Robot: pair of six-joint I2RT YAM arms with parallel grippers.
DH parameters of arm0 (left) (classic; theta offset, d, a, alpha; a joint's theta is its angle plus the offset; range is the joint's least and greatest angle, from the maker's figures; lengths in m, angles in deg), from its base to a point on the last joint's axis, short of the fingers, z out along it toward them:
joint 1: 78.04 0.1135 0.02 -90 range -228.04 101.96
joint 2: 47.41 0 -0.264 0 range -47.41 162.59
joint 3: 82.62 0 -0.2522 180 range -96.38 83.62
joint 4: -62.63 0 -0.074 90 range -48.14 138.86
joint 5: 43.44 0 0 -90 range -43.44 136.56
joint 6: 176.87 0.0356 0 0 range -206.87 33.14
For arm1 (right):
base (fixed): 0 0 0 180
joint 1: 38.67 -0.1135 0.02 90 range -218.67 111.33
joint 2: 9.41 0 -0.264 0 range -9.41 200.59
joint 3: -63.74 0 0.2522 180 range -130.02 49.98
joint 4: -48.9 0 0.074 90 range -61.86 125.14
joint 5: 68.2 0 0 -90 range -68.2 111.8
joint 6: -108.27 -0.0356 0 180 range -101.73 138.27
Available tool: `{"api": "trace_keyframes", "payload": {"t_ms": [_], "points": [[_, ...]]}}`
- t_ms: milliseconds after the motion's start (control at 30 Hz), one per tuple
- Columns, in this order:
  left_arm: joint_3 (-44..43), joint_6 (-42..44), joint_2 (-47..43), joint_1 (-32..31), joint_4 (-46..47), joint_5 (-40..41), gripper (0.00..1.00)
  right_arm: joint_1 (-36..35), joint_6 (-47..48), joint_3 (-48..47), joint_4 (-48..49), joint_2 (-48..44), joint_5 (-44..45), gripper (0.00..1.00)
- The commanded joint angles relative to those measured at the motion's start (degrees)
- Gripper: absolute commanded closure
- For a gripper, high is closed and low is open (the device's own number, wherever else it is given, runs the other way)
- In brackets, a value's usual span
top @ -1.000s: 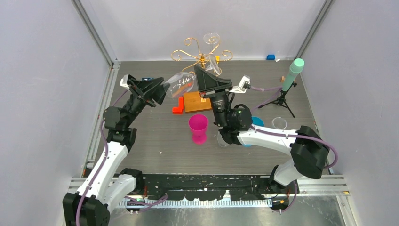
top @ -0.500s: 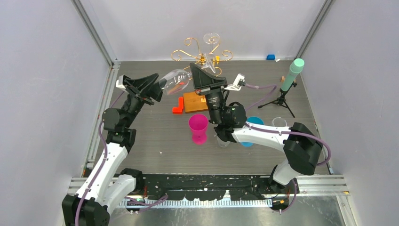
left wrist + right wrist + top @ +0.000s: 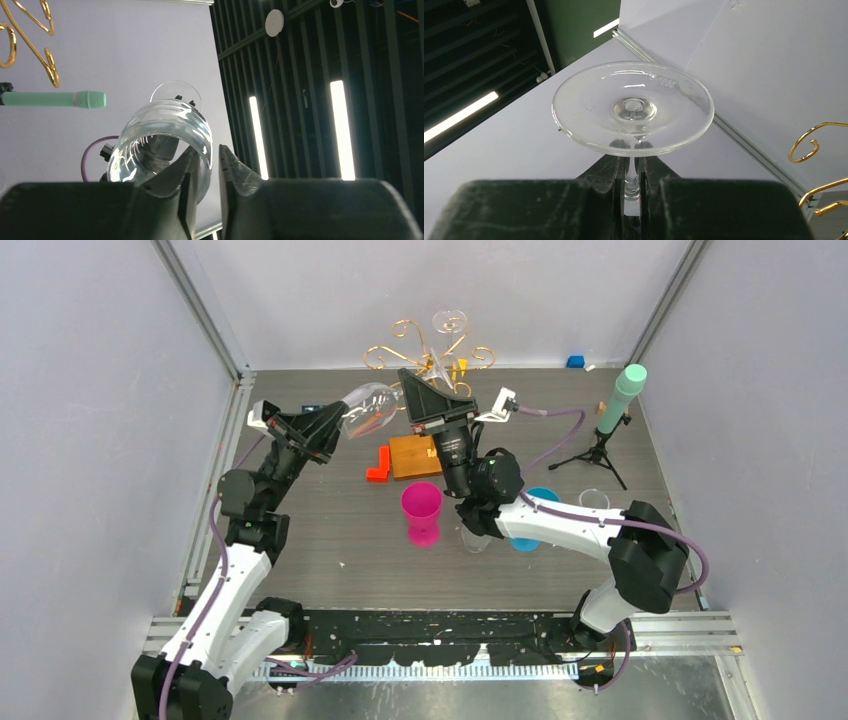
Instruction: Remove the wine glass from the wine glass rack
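The wine glass (image 3: 366, 406) lies tilted in the air between both arms, off the wine glass rack (image 3: 430, 352), whose gold scrolls stand just behind it above the wooden base (image 3: 413, 455). My left gripper (image 3: 335, 422) is shut on the bowl's rim. In the left wrist view one finger (image 3: 186, 165) is inside the bowl (image 3: 160, 140) and the other outside, left gripper (image 3: 207, 151). My right gripper (image 3: 411, 390) is shut on the stem. In the right wrist view the stem (image 3: 633, 175) sits between the pads of the right gripper (image 3: 633, 167), under the round foot (image 3: 633, 107).
A pink cup (image 3: 421, 508) and a red block (image 3: 379, 465) sit by the base. A blue cup (image 3: 545, 498), a clear cup (image 3: 594, 502) and a green cylinder on a tripod (image 3: 620, 395) are to the right. A clear disc (image 3: 450, 322) shows at the rack's top.
The left gripper's jaws have narrowed onto the bowl's rim. The right gripper has swung left with the stem, and the glass has shifted slightly left and back.
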Motion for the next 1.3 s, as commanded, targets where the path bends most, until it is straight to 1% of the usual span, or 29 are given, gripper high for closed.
{"api": "trace_keyframes", "payload": {"t_ms": [0,33,133,167,200,233,267,300,367,400,433,500,633,700,833,933,967,1033,1067,1100,1133,1167,1200,1233,1267], "points": [[-2.0,-8.8,-1.4,-0.2,6.9,0.2,0.98,1.2,-1.1,0.0,-8.0,-2.3,0.0,1.0],[-2.2,-8.4,-1.4,-0.2,6.8,0.1,1.0,1.6,-1.9,0.1,-8.6,-2.5,-0.2,1.0],[-3.2,-6.4,-1.2,-0.2,6.9,-0.3,1.0,2.2,-3.0,-0.1,-12.5,-3.9,-0.6,0.99],[-3.7,-5.5,-1.0,-0.2,6.9,-0.6,1.0,2.4,-3.7,-0.2,-13.5,-4.2,-0.6,0.98],[-4.1,-4.7,-0.8,-0.2,6.8,-1.1,1.0,2.7,-4.0,-0.3,-15.4,-5.0,-0.7,0.91],[-4.6,-3.8,-0.5,-0.2,6.8,-1.5,1.0,2.8,-4.3,-0.4,-16.3,-5.3,-0.8,0.87],[-5.0,-2.8,-0.1,-0.2,6.9,-1.7,1.0,3.0,-4.3,-0.3,-17.5,-6.0,-1.0,0.75],[-5.4,-1.7,0.0,-0.2,6.9,-1.7,1.0,3.1,-4.4,-0.3,-18.0,-6.3,-1.1,0.69],[-5.9,0.4,0.2,-0.2,6.8,-1.5,1.0,3.4,-4.3,0.1,-19.4,-7.8,-1.9,0.5],[-6.1,1.4,0.4,-0.2,6.7,-1.4,1.0,3.5,-4.1,0.3,-19.6,-8.2,-2.5,0.47],[-6.4,2.4,0.5,-0.1,6.6,-1.4,1.0,3.6,-4.0,0.4,-20.1,-8.9,-2.7,0.4],[-7.3,4.0,1.0,-0.1,6.6,-1.5,1.0,3.9,-3.6,0.9,-20.5,-9.9,-3.8,0.33],[-9.9,6.9,3.3,0.0,7.1,-2.1,1.0,4.1,-2.9,2.0,-21.2,-12.2,-5.5,0.22],[-11.9,9.0,5.2,0.9,6.8,-2.8,1.0,4.1,-2.4,3.3,-21.2,-13.6,-6.0,0.19],[-16.6,13.9,8.9,5.2,3.8,-6.8,1.0,4.2,-1.1,5.1,-22.0,-17.0,-7.7,0.16],[-19.5,17.6,11.5,8.5,3.3,-9.8,1.0,4.3,1.3,5.2,-24.9,-19.7,-10.6,0.18],[-20.2,18.7,12.0,9.5,2.6,-10.9,1.0,4.3,2.3,5.0,-27.3,-21.1,-11.9,0.19],[-21.7,21.6,12.7,11.2,0.3,-12.9,1.0,4.2,3.9,4.8,-30.8,-23.0,-13.6,0.2],[-22.3,23.3,12.8,13.5,-1.3,-13.9,1.0,4.2,4.4,4.8,-31.8,-24.3,-14.1,0.21],[-23.2,25.4,12.8,14.8,-3.3,-14.9,1.0,4.3,5.0,4.5,-34.3,-24.9,-14.7,0.22],[-24.3,28.6,12.4,16.8,-8.5,-16.0,1.0,4.3,5.4,3.9,-37.9,-26.2,-15.3,0.22],[-24.9,30.3,12.3,17.5,-9.5,-16.4,1.0,4.3,5.7,3.2,-40.1,-26.8,-15.6,0.23],[-25.8,33.5,11.9,18.2,-14.2,-16.9,1.0,4.3,6.1,2.3,-46.1,-27.8,-16.4,0.23],[-26.9,36.8,11.7,18.8,-18.1,-17.4,1.0,4.3,6.7,-0.1,-49.5,-28.1,-16.7,0.24],[-28.3,39.8,11.7,19.1,-22.7,-18.0,1.0,4.2,7.0,-1.3,-55.7,-28.4,-17.2,0.25]]}}
